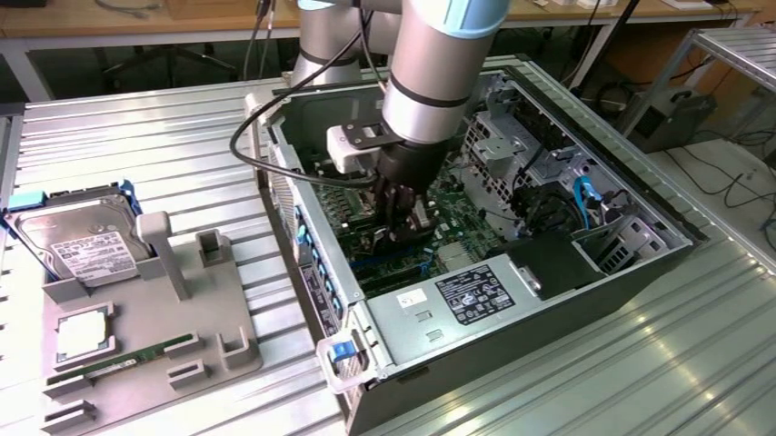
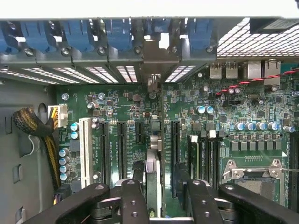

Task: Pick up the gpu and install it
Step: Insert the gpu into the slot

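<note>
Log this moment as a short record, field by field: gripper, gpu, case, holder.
gripper: the gripper is down inside the computer case, part open around the gpu
gpu: edge-on between the fingers, standing over the motherboard slots, bracket toward the rear slot openings
holder: grey holder carries the hard drive and memory stick

We find a robotics lab or electronics workshop. An open computer case lies on a ribbed metal table, its green motherboard exposed. Beside it a grey fixture holds a hard drive and a memory stick. A robot arm reaches into the case. Wooden benches, loose cables and a metal rack stand behind.
</note>
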Robot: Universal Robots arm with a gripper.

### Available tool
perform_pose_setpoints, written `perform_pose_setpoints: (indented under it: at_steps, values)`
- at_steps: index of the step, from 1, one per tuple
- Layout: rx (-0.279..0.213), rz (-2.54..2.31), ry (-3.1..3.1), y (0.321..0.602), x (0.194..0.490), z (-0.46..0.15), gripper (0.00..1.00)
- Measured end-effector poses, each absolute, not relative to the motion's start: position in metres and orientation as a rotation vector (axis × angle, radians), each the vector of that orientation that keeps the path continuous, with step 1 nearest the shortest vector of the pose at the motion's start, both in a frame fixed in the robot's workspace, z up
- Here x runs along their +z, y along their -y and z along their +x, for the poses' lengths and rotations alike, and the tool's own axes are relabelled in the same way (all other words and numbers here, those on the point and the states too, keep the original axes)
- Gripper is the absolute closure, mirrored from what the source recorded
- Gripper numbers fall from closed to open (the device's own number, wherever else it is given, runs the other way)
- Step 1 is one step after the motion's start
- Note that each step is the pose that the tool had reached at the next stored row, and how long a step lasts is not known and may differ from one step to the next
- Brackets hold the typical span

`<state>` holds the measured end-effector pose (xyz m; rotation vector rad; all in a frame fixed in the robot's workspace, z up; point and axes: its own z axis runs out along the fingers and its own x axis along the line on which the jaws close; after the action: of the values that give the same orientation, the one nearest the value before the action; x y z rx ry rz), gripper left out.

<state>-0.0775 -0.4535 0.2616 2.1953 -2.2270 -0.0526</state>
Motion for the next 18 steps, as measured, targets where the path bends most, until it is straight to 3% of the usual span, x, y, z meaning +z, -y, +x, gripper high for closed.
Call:
perform_pose_setpoints:
  at_steps: [11, 16, 18]
  values:
    - [-0.053, 2.195, 2.227, 0.453, 0.294, -0.077, 0.62]
    - [-0.050, 2.196, 2.228, 0.453, 0.289, -0.080, 0.87]
    - [-0.048, 2.197, 2.229, 0.453, 0.286, -0.081, 0.89]
